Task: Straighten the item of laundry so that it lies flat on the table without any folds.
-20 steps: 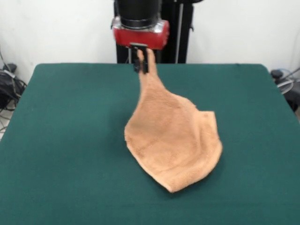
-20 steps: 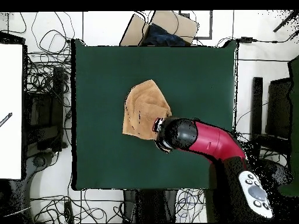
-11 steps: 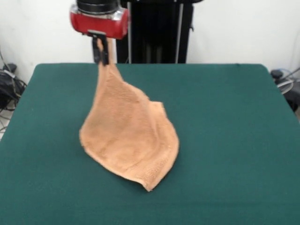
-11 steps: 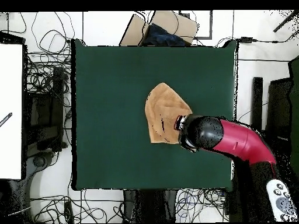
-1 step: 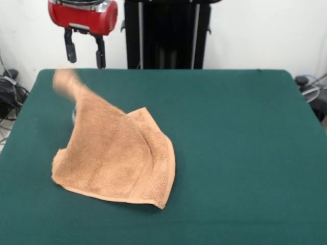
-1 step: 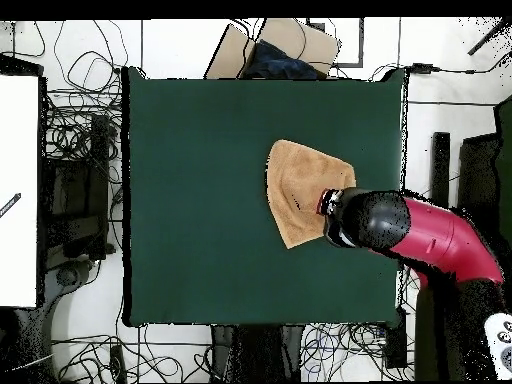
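Towel [image 5: 120, 161] in orange-tan terry lies on the green counter [image 5: 245, 153] below the gripper [image 5: 85, 52] and mostly to its near side, not flat: a fold ridge runs through the cloth and one layer overlaps another. Its far corner, blurred, rises off the counter just under the gripper without touching it. Above, the gripper hangs empty, its two black fingers [image 5: 100, 53] spread apart, under the red wrist [image 5: 82, 15]
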{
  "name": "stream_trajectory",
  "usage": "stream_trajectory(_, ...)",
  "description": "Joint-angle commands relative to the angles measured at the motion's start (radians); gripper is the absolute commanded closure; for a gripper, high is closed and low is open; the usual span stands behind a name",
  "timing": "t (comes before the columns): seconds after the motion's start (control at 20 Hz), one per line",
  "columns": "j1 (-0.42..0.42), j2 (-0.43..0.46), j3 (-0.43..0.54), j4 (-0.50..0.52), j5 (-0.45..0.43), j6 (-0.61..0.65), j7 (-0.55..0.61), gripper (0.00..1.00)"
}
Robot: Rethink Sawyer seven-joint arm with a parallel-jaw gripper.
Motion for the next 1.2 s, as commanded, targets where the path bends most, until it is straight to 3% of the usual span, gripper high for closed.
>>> stream_trajectory(0.05,-0.007,0.001,0.121,0.029,-0.053,0.002,-0.155,0.0)
stream_trajectory(0.55,-0.006,0.004,0.129,0.076,-0.044,-0.037,-0.098,0.0)
stream_trajectory(1.2,0.056,-0.008,0.103,0.136,-0.032,-0.026,-0.009,0.0)
